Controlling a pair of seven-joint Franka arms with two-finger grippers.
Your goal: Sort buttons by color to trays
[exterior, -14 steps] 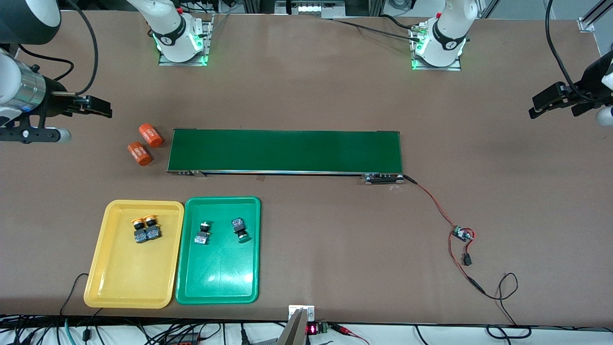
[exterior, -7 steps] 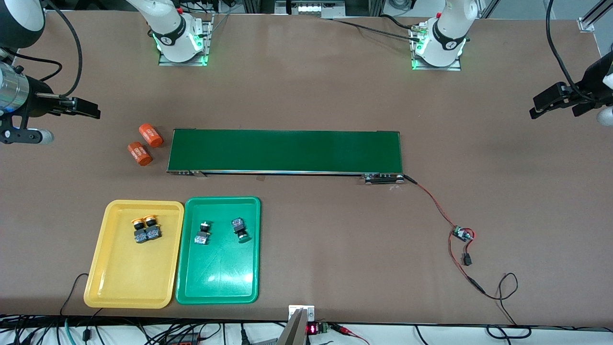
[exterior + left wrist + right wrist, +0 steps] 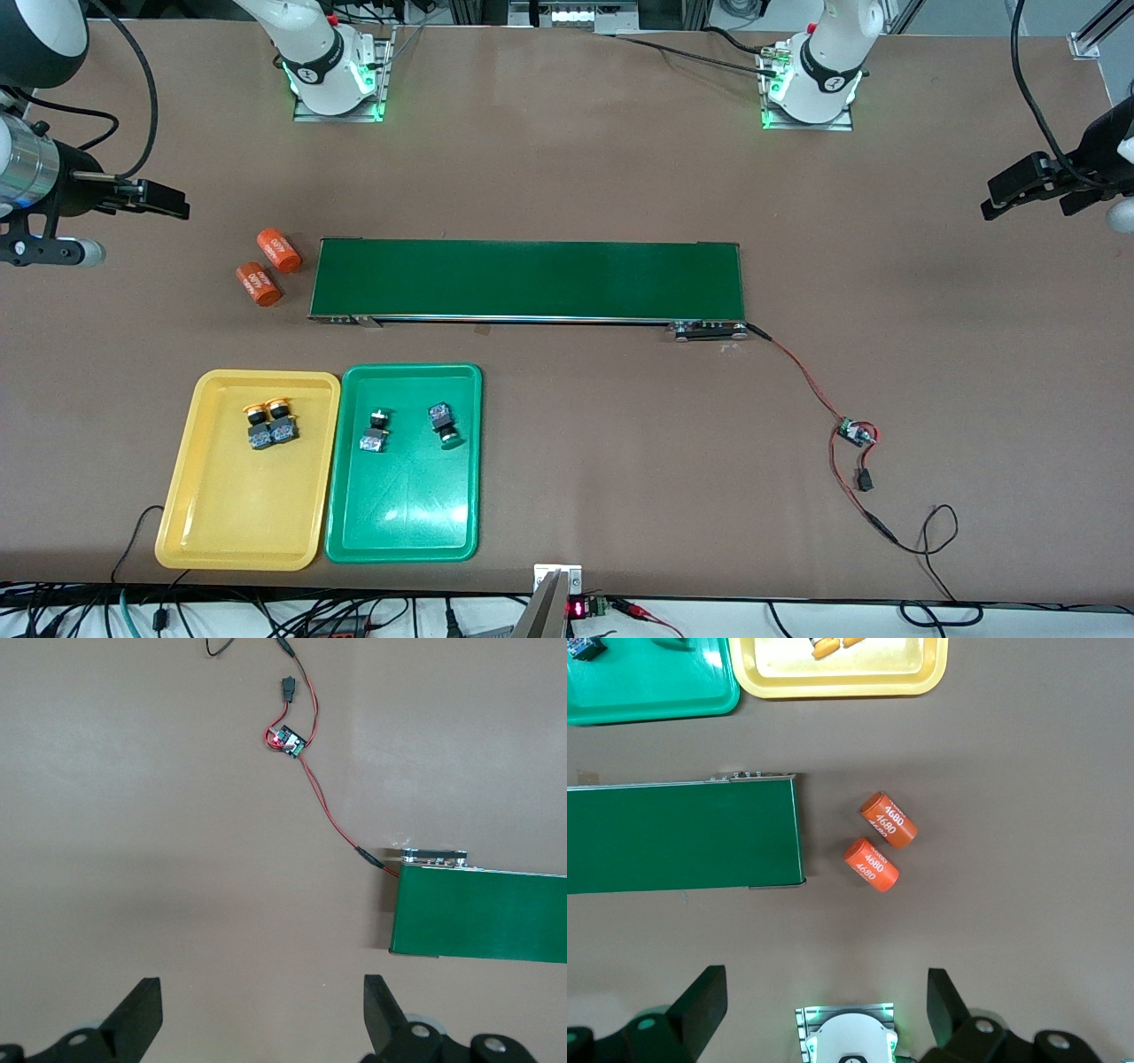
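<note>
Since the right arm (image 3: 53, 177) has drawn a little farther out toward nine o'clock over the last second, we read the sorting as finished. In the front view its jaws hang wide and empty over bare desk (image 3: 576, 425) near the nine o'clock edge. The left arm (image 3: 1063, 173) waits at three o'clock, its jaws also spread and holding nothing. At about seven o'clock, the shallow yellow plastic tray (image 3: 182, 496) carries the two yellow-capped push-button switches (image 3: 270, 424), touching each other. Just beside it, the matching green plastic tray (image 3: 407, 523) holds the two green-capped push-button switches (image 3: 376, 434), set apart from one another. Nothing rides the long dark-green conveyor belt (image 3: 527, 279) at the centre. Two orange cylinders printed "4680" (image 3: 268, 268) lie off its ten o'clock end, and a small circuit board on red wire (image 3: 856, 432) sits toward four o'clock.

From the left wrist view we get what the front view only hints at: both black fingers (image 3: 142, 1019) stand far apart over bare desk, with the belt's wired end (image 3: 483, 912) and the board (image 3: 288, 742) in sight, but no tray.

From the right wrist view we see spread fingers (image 3: 700, 1005), the cylinders (image 3: 880, 842), the belt's other end (image 3: 682, 837) and only the edges of both trays (image 3: 842, 682), so the buttons' sorting cannot be checked from there.
</note>
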